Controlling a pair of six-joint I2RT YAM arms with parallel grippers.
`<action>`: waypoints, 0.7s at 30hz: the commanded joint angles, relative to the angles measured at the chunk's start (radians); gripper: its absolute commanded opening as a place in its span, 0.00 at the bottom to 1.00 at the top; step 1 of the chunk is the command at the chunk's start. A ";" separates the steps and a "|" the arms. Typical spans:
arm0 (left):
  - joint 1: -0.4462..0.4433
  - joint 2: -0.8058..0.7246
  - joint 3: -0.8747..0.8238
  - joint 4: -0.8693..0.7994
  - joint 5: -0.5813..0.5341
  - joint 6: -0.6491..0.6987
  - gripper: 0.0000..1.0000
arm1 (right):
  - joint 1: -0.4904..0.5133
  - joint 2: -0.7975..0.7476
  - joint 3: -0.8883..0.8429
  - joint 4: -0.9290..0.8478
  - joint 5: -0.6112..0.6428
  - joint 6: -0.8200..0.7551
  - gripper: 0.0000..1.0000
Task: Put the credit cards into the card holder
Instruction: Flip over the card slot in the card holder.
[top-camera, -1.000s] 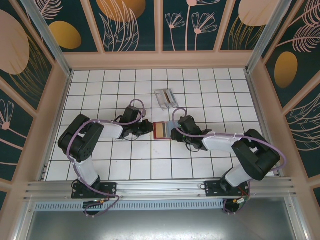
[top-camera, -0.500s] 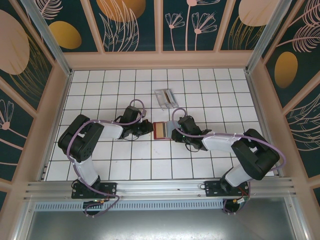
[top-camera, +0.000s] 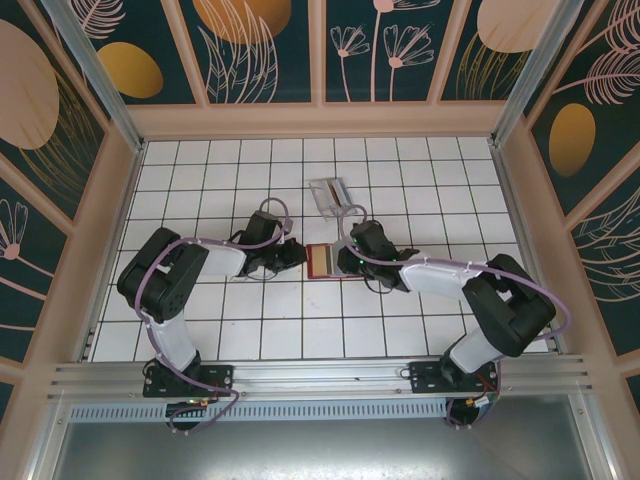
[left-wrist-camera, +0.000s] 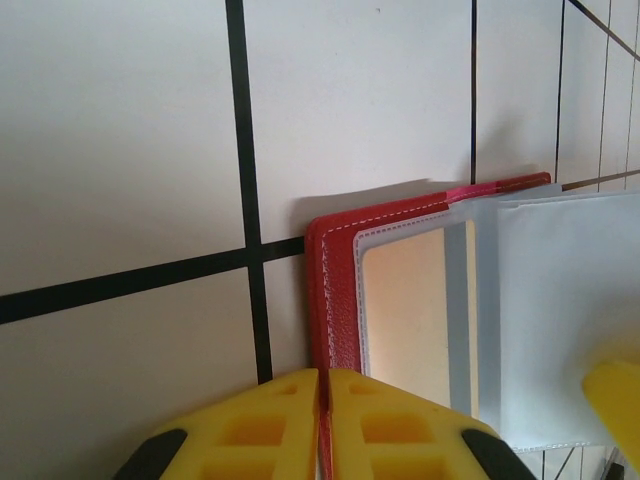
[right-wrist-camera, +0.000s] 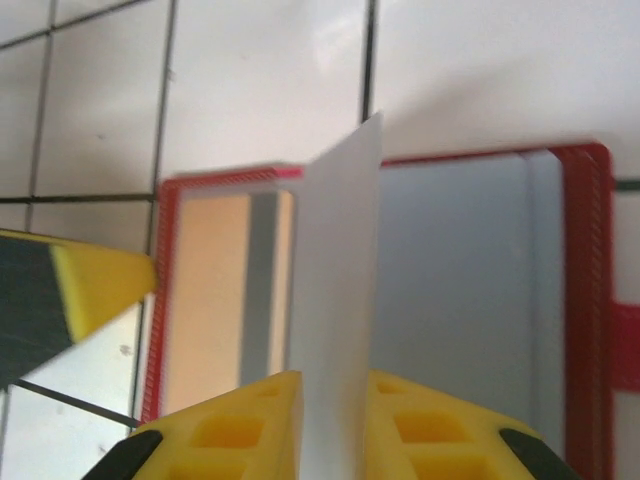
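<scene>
My left gripper (top-camera: 297, 256) (left-wrist-camera: 322, 392) is at the card holder's left edge, fingers pressed together on the red stitched border. The card holder (top-camera: 322, 262) (left-wrist-camera: 335, 290) lies open and flat on the tiled table (top-camera: 200, 200). Its long axis runs left-right, from one of my grippers to the other, and the closing tab points right, away from my left gripper. It has a red shell with pale stitching and grey inner pockets. A yellow-orange credit card (left-wrist-camera: 400, 310) (right-wrist-camera: 215, 290) sits in the holder's left pocket, crossed by a grey band. The inner leaf (right-wrist-camera: 335, 270) (left-wrist-camera: 565, 300), pale and translucent, stands up over the holder's middle. My right gripper (top-camera: 345, 262) (right-wrist-camera: 330, 392) is on the holder's right half, clamped on that leaf. The clear case (top-camera: 330, 195) is just beyond the holder, apart from it.
</scene>
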 joint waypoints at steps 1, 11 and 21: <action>-0.016 0.079 -0.002 -0.050 -0.018 -0.022 0.13 | -0.005 0.034 0.039 -0.044 -0.041 -0.022 0.21; 0.001 0.055 -0.031 0.021 0.078 -0.100 0.17 | -0.007 0.071 0.022 0.145 -0.242 -0.020 0.35; 0.143 -0.107 -0.078 -0.132 0.013 -0.040 0.32 | 0.011 0.058 -0.073 0.424 -0.403 0.001 0.49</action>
